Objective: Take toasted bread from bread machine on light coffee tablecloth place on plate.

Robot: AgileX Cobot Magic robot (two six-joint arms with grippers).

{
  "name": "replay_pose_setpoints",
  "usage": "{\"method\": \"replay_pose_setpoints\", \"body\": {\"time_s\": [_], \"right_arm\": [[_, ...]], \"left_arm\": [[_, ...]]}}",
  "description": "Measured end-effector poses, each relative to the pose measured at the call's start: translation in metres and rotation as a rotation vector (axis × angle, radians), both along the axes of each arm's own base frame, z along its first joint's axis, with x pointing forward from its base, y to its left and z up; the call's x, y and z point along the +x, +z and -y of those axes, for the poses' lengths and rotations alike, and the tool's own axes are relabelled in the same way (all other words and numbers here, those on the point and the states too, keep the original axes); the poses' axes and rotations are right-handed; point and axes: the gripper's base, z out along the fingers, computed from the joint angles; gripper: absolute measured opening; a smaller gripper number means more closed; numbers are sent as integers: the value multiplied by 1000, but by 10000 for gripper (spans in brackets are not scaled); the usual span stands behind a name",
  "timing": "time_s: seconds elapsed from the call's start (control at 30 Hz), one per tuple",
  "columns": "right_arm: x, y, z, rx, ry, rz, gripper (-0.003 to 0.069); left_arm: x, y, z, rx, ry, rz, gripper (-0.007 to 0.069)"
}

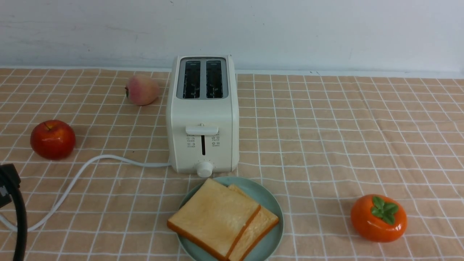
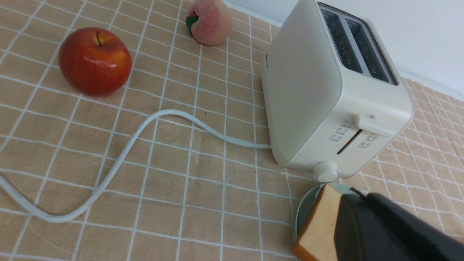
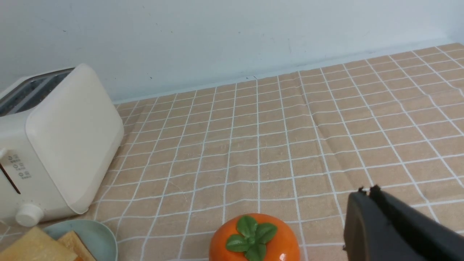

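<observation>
Pale wall backs the light coffee tablecloth, where the left gripper, holding nothing, hangs high over the table, well away from the toasted bread stacked flat on the plate, before the emptied bread machine. The right gripper hangs farther off, beyond the orange fruit. Both grippers are shut.
</observation>
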Motion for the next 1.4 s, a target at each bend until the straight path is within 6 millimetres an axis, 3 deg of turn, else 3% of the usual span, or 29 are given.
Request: {"method": "replay_pose_setpoints", "body": {"time_s": [0.23,0.47,0.63,0.73,0.83,1.07,1.4], "right_arm": [[0,0,0,-2,0,1,-2],[0,0,0,-2,0,1,1],[0,0,0,-2,0,1,4],[0,0,0,-2,0,2,6],[0,0,0,-3,0,0,11],[0,0,0,-3,0,0,19],[0,0,0,-3,0,0,32]], "left_arm": [[-4,-12,-3,38,3,4,-14],[-41,-49,-17,76,-10,106,-13],[-57,-91,-22,159,-18,208,-12],[-53,-122,-20,171,32,161,-12],[-49,-139,-21,182,74,145,-11],[-49,-154,-22,170,100,72,-3],[-50,-156,-22,164,99,59,0]]}}
